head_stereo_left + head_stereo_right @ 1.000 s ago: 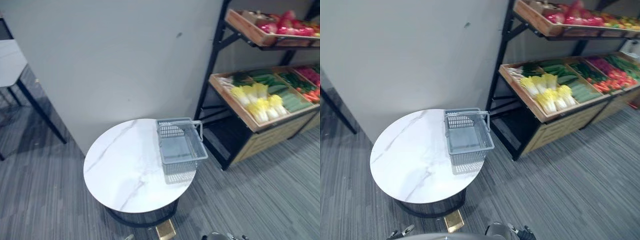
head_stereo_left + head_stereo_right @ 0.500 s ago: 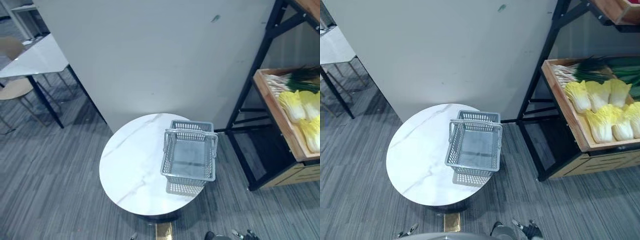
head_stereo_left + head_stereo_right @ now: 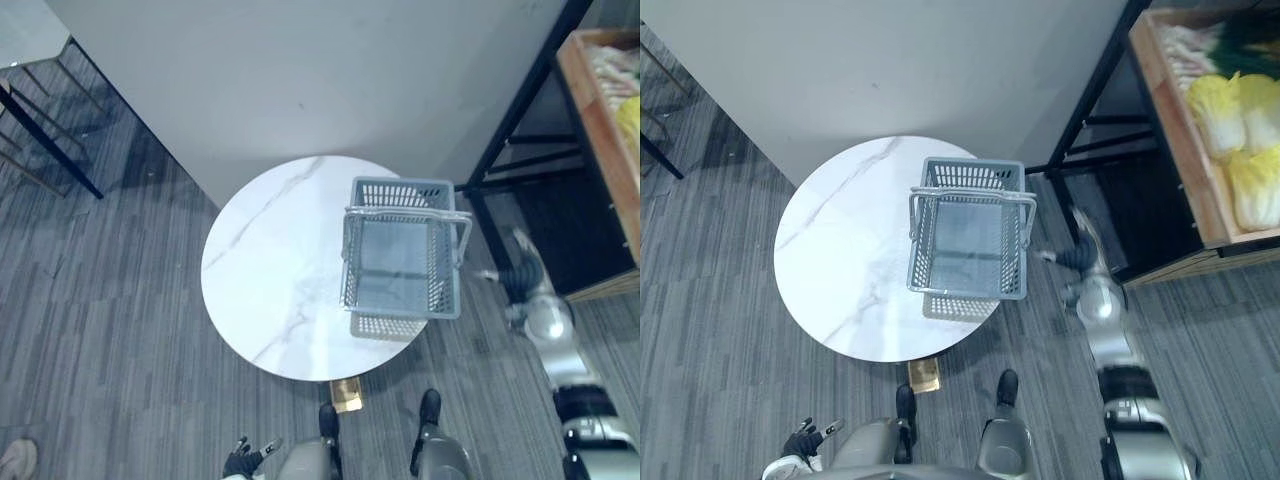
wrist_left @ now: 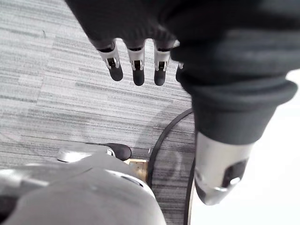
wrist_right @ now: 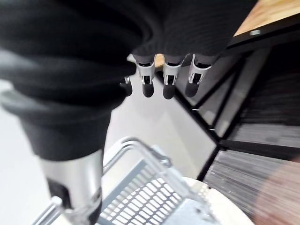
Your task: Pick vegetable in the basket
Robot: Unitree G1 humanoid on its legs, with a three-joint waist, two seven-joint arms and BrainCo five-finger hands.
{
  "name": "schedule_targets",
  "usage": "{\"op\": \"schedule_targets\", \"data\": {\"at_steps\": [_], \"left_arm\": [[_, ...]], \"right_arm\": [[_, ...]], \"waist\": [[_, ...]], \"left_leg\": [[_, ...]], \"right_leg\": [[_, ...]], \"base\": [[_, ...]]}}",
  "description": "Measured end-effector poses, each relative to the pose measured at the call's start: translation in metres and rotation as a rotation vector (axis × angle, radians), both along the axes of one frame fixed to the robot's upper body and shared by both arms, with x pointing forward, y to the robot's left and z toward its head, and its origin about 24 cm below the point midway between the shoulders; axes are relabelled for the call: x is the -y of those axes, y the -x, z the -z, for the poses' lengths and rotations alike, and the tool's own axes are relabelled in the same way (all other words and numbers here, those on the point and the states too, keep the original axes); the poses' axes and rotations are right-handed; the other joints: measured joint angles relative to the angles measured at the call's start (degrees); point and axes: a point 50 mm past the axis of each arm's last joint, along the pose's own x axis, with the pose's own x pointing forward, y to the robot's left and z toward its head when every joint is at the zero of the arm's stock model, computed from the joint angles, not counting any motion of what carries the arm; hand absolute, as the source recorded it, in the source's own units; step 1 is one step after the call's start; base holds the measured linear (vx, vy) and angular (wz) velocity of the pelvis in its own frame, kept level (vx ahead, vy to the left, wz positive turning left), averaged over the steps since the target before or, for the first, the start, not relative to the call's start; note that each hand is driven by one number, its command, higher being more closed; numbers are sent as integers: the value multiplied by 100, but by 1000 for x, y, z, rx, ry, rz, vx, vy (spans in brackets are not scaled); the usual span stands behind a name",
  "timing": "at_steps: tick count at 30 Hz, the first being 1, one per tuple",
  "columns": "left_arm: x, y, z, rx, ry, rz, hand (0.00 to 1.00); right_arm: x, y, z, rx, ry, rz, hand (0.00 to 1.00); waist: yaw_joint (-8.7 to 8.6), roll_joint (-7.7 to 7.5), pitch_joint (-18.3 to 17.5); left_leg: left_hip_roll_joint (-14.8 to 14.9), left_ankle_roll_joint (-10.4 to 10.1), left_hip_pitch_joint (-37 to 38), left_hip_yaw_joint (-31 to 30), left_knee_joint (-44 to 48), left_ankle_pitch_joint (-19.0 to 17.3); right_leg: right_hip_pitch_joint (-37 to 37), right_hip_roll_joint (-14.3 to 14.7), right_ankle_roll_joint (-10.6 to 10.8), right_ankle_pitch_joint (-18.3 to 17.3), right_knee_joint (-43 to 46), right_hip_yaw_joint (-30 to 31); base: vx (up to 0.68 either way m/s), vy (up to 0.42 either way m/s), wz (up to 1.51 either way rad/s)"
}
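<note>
Your left robot hand (image 3: 803, 441) hangs low at your side, well apart from everything. Its wrist view shows the fingers straight and spread with nothing in them, so I judge it is out of this step.

Next comes the round marble surface (image 3: 270, 270). The grey basket (image 3: 403, 262) sits on its right part, near the edge and close to the produce. Its handle (image 3: 405, 213) stands up across the mouth. The basket is empty, so no vegetable has been delivered yet.

Just beyond the basket's right wall, your right robot hand (image 3: 1078, 255) is raised over the floor between the surface and the rack. Its fingers are extended and apart, and it holds nothing. That placement reads as the working hand, ready to reach for the basket.

Farthest right is the wooden tray (image 3: 1175, 130) on the black rack (image 3: 1090, 95). It holds the vegetables, yellow-green cabbages (image 3: 1225, 105) with long green stalks behind them. They are well apart from the hand, so you will probably have to turn or step closer before any grasp of them.
</note>
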Motion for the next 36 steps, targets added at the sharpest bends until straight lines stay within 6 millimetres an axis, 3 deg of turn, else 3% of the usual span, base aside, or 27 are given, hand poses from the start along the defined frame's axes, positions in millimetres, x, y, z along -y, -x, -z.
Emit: {"op": "schedule_targets", "data": {"at_steps": [3, 6, 10, 22, 36], "left_arm": [[0, -4, -1, 8, -7, -4, 0], [0, -10, -2, 21, -11, -8, 0], [-1, -15, -4, 35, -13, -15, 0], [-3, -31, -9, 80, -24, -47, 0], [-3, -38, -11, 94, -34, -40, 0]], "right_arm": [[-27, -22, -45, 119, 144, -110, 0], [-38, -38, -85, 195, 297, -152, 0], [-49, -50, -117, 252, 408, -175, 0], [-47, -69, -131, 181, 524, -137, 0], [-55, -72, -119, 142, 575, -157, 0]], "waist": [[48, -31, 232], [163, -43, 478], [166, -42, 586], [177, -46, 863], [213, -46, 926]], "left_leg": [[73, 11, -201, -12, 14, 10], [99, 40, -289, -15, 6, 35], [123, 85, -477, -33, -4, 98], [141, 105, -589, -73, -137, 279], [297, -45, -556, -182, -669, 726]], "right_leg": [[-210, 115, -89, 130, -8, 7], [-305, 153, -112, 188, -23, 88], [-465, 197, -185, 399, -103, 171], [-592, 239, -200, 450, -154, 306], [-674, 442, -250, 414, -292, 329]], "base": [[2, 0, -3], [-43, -17, -4], [-43, 16, -1], [-13, 9, 1], [-8, -22, 2]]}}
